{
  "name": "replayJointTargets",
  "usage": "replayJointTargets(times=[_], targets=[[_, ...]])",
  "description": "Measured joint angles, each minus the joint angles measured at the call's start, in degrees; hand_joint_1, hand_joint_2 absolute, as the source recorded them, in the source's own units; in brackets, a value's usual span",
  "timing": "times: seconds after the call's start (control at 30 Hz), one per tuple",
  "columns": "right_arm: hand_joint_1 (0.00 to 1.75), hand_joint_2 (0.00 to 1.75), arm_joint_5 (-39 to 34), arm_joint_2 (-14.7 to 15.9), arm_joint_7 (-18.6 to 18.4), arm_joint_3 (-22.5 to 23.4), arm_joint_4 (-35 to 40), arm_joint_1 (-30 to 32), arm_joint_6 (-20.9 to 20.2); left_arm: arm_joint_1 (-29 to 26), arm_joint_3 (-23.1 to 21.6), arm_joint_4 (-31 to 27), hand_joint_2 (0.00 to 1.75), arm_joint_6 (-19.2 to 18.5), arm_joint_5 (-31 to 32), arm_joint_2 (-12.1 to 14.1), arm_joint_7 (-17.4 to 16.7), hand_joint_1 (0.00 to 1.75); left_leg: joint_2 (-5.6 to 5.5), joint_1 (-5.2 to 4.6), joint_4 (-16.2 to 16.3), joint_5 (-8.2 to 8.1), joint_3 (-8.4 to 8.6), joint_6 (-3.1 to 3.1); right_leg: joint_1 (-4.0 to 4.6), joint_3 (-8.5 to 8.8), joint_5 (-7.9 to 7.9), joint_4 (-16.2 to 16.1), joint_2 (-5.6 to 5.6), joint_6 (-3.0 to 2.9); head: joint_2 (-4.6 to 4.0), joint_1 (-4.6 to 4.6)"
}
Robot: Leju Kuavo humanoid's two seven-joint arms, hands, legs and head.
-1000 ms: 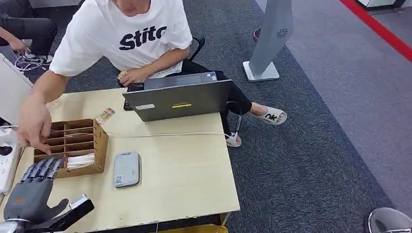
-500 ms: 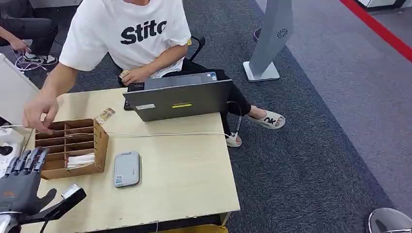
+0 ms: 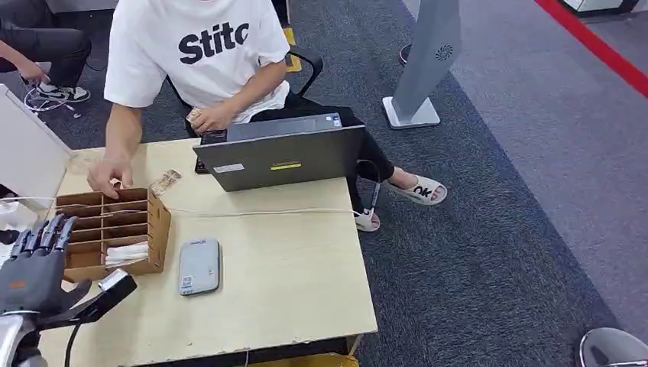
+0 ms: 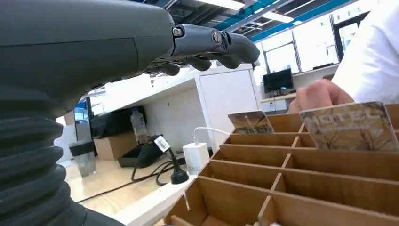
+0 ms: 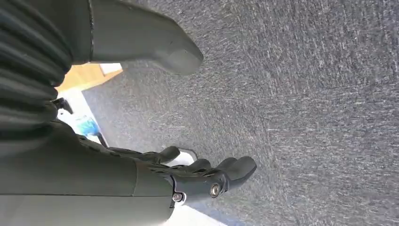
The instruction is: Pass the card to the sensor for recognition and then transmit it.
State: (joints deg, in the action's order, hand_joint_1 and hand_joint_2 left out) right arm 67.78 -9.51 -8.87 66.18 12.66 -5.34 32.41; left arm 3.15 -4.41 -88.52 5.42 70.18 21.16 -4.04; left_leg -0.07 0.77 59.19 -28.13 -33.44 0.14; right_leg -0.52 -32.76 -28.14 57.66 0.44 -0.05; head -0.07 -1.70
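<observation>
My left hand (image 3: 37,277) hovers at the table's near left corner, fingers spread and thumb out, holding nothing, just short of a brown cardboard divider box (image 3: 155,229). White cards (image 3: 127,252) lie in the box's nearest slot. A patterned card (image 3: 164,182) sits by the box's far right corner. In the left wrist view my fingers (image 4: 211,44) reach over the box (image 4: 306,174), where two patterned cards (image 4: 350,126) stand at the far slots. The grey card sensor (image 3: 199,265) lies right of the box. My right hand (image 5: 207,181) hangs over carpet, holding nothing.
A seated person in a white shirt rests a hand (image 3: 107,174) at the box's far edge. An open grey laptop (image 3: 283,157) stands at the table's far side, with a white cable (image 3: 260,212) running across the table. A white panel (image 3: 27,149) stands at the left.
The person's hand has drawn back from the box's near left side to its far edge. My left hand has shifted left, away from the box.
</observation>
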Motion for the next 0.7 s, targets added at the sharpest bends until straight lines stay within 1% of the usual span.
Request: replayJointTargets(times=[0.23, 0.3, 0.43, 0.7], targets=[[0.00, 1.75, 0.15, 0.00, -0.35, -0.07, 0.00, -0.01, 0.09, 2.10, 0.00, 2.71, 1.75, 0.15, 0.44, -1.44, 0.17, 0.00, 0.03, 0.00, 0.00, 0.00, 0.01, 0.00, 0.00, 0.01, 0.01, 0.00, 0.03, 0.00, 0.00, -0.02], [0.00, 1.75, 0.17, 0.00, -0.35, -0.07, 0.00, -0.01, 0.09, 2.26, 0.00, 3.21, 1.75, 0.22, 0.09, -1.64, 0.46, 0.00, 0.03, 0.00, 0.00, 0.00, 0.01, 0.00, 0.00, 0.00, 0.01, 0.00, 0.04, -0.01, 0.00, 0.00], [0.00, 1.75, 0.17, 0.00, 0.04, -0.09, 0.00, -0.01, 0.07, 2.32, -0.04, 4.02, 1.75, -0.22, -1.75, -2.16, 2.19, 0.00, 0.03, 0.00, 0.00, 0.00, 0.00, 0.00, 0.00, -0.01, 0.00, 0.00, 0.03, 0.00, 0.00, 0.00], [0.00, 1.75, 0.17, 0.00, 0.13, -0.09, 0.00, 0.00, 0.09, 2.30, -0.09, 4.52, 1.75, -0.31, -2.14, -2.84, 2.21, 0.00, 0.03, 0.00, 0.00, 0.00, 0.01, 0.00, 0.00, -0.01, 0.01, 0.00, 0.03, 0.00, 0.00, -0.02]])
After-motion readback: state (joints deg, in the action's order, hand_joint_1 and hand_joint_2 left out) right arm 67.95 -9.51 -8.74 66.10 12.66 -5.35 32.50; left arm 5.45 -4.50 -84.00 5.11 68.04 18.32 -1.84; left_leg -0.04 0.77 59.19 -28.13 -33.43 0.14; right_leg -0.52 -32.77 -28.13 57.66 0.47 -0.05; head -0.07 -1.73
